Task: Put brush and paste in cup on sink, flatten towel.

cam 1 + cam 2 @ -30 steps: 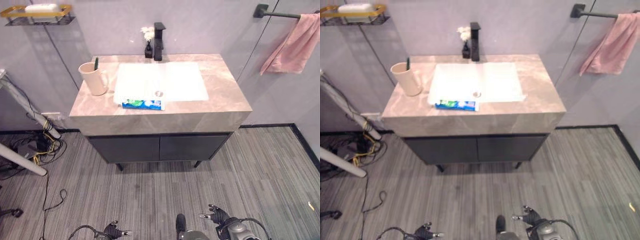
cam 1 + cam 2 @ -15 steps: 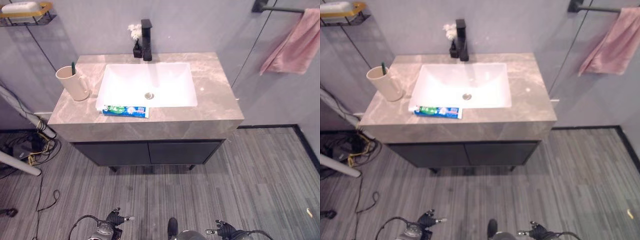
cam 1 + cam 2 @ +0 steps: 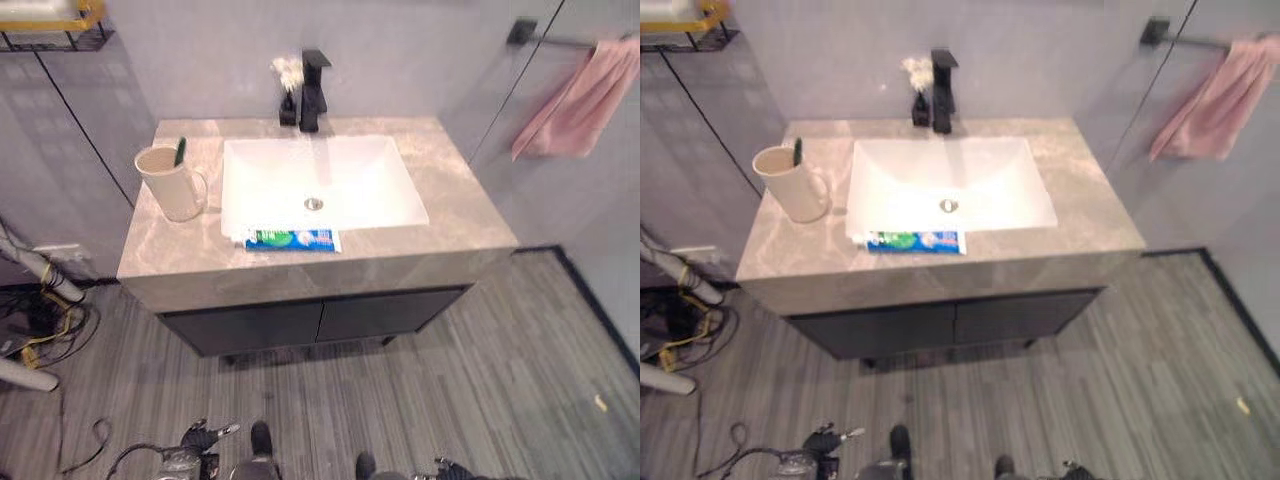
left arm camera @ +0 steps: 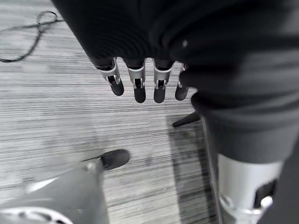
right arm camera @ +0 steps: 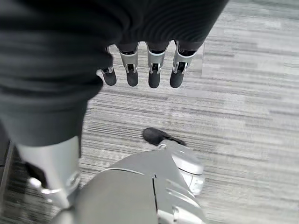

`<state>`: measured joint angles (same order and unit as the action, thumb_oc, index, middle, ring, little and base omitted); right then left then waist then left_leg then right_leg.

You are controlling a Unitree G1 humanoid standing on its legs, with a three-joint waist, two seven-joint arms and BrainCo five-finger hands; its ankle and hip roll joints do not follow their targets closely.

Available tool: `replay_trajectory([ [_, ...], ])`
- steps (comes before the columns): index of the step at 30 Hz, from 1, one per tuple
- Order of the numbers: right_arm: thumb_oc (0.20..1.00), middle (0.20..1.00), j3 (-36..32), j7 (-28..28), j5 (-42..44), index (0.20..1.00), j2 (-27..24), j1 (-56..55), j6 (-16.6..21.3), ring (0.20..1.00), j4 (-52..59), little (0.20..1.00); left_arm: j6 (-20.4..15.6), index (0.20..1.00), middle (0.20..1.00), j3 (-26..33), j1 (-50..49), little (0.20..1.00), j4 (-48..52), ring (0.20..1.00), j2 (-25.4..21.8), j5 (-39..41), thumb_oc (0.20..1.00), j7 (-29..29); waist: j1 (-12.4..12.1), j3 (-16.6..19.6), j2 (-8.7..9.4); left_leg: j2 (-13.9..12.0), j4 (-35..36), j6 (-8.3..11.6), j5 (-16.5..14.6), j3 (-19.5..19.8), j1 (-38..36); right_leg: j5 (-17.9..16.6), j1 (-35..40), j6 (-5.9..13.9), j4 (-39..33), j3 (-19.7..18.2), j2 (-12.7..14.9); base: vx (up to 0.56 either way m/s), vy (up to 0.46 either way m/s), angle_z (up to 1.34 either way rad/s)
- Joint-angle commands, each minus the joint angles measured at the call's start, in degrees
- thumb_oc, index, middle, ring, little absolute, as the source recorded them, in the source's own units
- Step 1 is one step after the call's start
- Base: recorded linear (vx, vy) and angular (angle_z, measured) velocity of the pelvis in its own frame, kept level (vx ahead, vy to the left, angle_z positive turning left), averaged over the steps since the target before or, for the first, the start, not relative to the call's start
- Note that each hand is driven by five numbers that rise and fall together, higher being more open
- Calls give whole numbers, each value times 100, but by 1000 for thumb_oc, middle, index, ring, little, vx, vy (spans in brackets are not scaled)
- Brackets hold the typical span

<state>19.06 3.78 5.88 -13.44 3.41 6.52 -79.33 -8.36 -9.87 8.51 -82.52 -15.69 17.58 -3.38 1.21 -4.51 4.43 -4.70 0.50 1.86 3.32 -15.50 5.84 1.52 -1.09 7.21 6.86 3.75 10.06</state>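
A beige cup (image 3: 170, 184) stands on the left of the grey stone counter (image 3: 460, 205), with a green toothbrush (image 3: 180, 152) upright in it. A blue and green toothpaste tube (image 3: 292, 239) lies flat on the counter's front strip, just before the white sink basin (image 3: 320, 180). A pink towel (image 3: 575, 98) hangs bunched from the wall bar at the upper right. My left hand (image 4: 135, 88) hangs low over the floor, fingers straight and empty. My right hand (image 5: 152, 74) hangs the same way, open and empty, far below the counter.
A black faucet (image 3: 312, 88) and a small vase of flowers (image 3: 288, 95) stand behind the basin. Dark cabinet doors (image 3: 310, 322) sit under the counter. A wire shelf (image 3: 50, 25) hangs at the upper left. Cables (image 3: 35, 325) lie on the floor at left.
The whole picture has shifted, so the camera moved. The right hand shows lower at the bottom edge. Cup, toothpaste and towel keep their places.
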Motion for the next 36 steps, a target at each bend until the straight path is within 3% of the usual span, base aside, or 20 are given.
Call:
replay_trajectory([
  [1,1000,1000,217,11,-341,1000,-72,474,78,1000,358,1000,-57,1000,1000,-92,184,1000,-33,1000,-144,-33,1000,28,1,-201,-57,0,-501,-102,-73,-22,431,-30,92,209,498,130,-160,115,174,-50],
  [6,1000,1000,359,25,-445,1000,-102,506,106,1000,736,1000,-46,1000,1000,-247,196,1000,140,1000,-197,-265,1000,11,25,-299,-182,143,-366,-293,-222,-123,68,-426,-242,315,1454,432,-59,134,208,-17],
  [7,1000,1000,358,39,-415,1000,-99,499,108,1000,756,1000,-29,1000,1000,-317,188,1000,130,1000,-162,-357,1000,35,85,-349,-238,221,-304,-354,-283,-127,-94,-531,-327,339,1751,472,-139,167,218,10],
  [8,1000,1000,392,72,-364,1000,-93,502,119,1000,816,1000,-1,1000,1000,-370,179,1000,129,1000,-149,-404,1000,74,183,-369,-239,282,-234,-360,-281,-55,-166,-356,-472,274,1744,219,-469,185,179,6],
  [9,1000,1000,399,79,-351,1000,-76,492,124,1000,803,1000,6,1000,1000,-370,171,1000,116,1000,-144,-418,1000,89,191,-347,-245,303,-192,-347,-279,-57,-212,-218,-574,218,1524,212,-587,206,80,6],
  [10,1000,1000,460,61,-390,1000,-76,476,120,1000,809,1000,7,1000,1000,-416,139,1000,72,1000,-107,-485,1000,97,138,-303,-244,287,-131,-316,-336,-173,-350,-121,-604,99,997,640,-312,154,42,12],
  [11,1000,1000,460,61,-391,1000,-78,474,120,1000,810,1000,7,1000,1000,-416,138,1000,72,1000,-105,-485,1000,97,153,-317,-248,286,-127,-313,-336,-156,-368,-119,-574,98,984,659,-312,139,-28,2],
  [12,1000,1000,466,53,-416,1000,-93,475,120,1000,815,1000,4,1000,1000,-443,109,1000,55,1000,-69,-525,1000,128,138,-288,-240,256,-99,-279,-391,-197,-439,-202,-670,71,634,811,-130,190,-107,-9],
  [13,1000,1000,466,50,-490,1000,-114,455,102,1000,779,1000,8,1000,1000,-511,73,1000,-33,1000,18,-634,1000,155,229,-320,-215,282,-212,-223,-577,-35,-562,-509,-798,133,24,589,50,269,-146,-14],
  [15,1000,1000,482,117,-532,1000,-111,423,69,1000,760,1000,8,1000,1000,-578,23,1000,-64,1000,53,-711,1000,183,291,-335,-85,323,-335,-196,-699,138,-717,-833,-808,247,-280,209,140,271,-173,11],
  [16,1000,1000,497,205,-509,1000,-85,373,53,1000,643,1000,14,1000,1000,-598,-42,1000,-126,1000,74,-858,1000,246,254,-215,5,343,-282,-164,-712,124,-791,-983,-653,248,-578,254,159,166,-144,43],
  [20,1000,1000,573,235,-637,1000,-126,368,68,1000,630,1000,41,1000,1000,-604,-224,1000,-153,1000,140,-1012,1000,296,97,-6,22,271,-182,-46,-663,211,-858,-1052,-228,237,-1047,517,111,142,-138,54],
  [36,1000,1000,678,147,-828,1000,-188,441,114,1000,583,1000,12,1000,1000,-1054,-408,1000,-10,1000,169,-1645,1000,312,-102,21,-180,7,58,221,-412,526,-804,-771,11,104,-1122,933,-66,34,-62,13],
])
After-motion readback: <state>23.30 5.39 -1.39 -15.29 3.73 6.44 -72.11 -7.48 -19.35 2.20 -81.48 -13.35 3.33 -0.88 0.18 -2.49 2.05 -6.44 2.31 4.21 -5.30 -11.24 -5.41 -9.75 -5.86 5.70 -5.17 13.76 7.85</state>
